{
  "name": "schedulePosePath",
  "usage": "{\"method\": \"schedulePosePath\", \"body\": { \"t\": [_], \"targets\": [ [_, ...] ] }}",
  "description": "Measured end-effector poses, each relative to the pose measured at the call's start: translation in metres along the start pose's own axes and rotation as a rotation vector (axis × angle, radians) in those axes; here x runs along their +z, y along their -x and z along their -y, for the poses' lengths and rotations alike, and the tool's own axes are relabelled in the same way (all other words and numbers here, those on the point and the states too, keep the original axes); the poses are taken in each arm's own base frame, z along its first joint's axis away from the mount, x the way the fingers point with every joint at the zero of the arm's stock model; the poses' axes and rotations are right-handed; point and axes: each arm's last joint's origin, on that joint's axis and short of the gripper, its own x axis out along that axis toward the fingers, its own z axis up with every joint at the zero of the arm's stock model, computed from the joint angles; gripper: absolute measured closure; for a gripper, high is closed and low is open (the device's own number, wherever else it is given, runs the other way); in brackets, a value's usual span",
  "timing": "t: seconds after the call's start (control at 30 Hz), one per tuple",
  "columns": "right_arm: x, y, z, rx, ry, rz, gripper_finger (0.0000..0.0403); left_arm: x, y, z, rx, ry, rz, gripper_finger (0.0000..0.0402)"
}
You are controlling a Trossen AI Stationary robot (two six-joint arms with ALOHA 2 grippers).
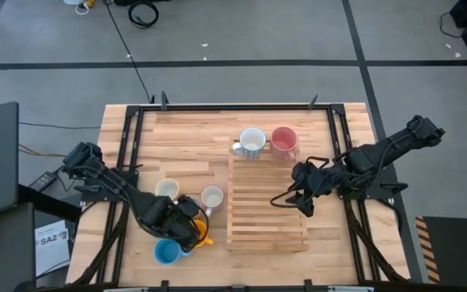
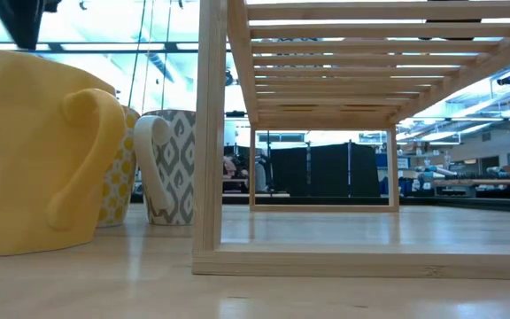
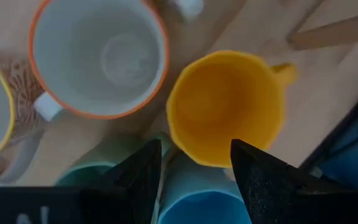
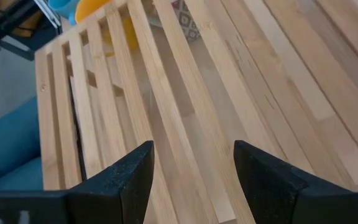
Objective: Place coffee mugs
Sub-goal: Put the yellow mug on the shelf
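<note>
Left gripper (image 3: 191,165) hovers, fingers spread, over the yellow mug (image 3: 225,106) beside the rack (image 1: 267,203) — a pickup is shaping. Next: drop down and clamp its rim. Right gripper (image 1: 302,199) waits, fingers spread, over the rack.

Left arm reaches in from the table's left edge, bent low toward the near side, its wrist angled down. The left gripper (image 3: 191,163) hangs with its two dark fingers (image 3: 138,177) spread apart, nothing clamped between them. Right arm stretches in from the right edge, elbow folded, wrist tipped downward. The right gripper (image 4: 192,163) hovers with fingers (image 4: 263,174) parted wide, empty.
</note>
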Motion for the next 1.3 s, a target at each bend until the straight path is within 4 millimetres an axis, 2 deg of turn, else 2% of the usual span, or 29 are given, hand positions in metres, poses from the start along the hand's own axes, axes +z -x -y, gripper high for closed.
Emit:
{"method": "schedulePosePath", "body": {
  "t": [0.2,0.73,0.9,1.03,1.3],
  "targets": [
    [0.0,-0.006,-0.004,0.027,0.001,-0.021,0.0176,-0.003,-0.012,-0.005,0.029,0.082,-0.011,0.0201],
    [0.001,-0.005,-0.007,0.061,0.0,-0.019,0.0176,-0.01,-0.054,-0.012,-0.019,0.145,0.01,0.0201],
    [0.001,-0.005,-0.007,0.061,0.0,-0.019,0.0176,-0.012,-0.06,-0.016,0.002,0.168,0.005,0.0202],
    [0.001,-0.005,-0.007,0.061,0.0,-0.019,0.0176,-0.012,-0.061,-0.017,0.004,0.171,0.005,0.0222],
    [0.001,-0.005,-0.007,0.061,0.0,-0.019,0.0176,-0.011,-0.061,-0.015,-0.018,0.174,0.01,0.0286]
  ]
}}
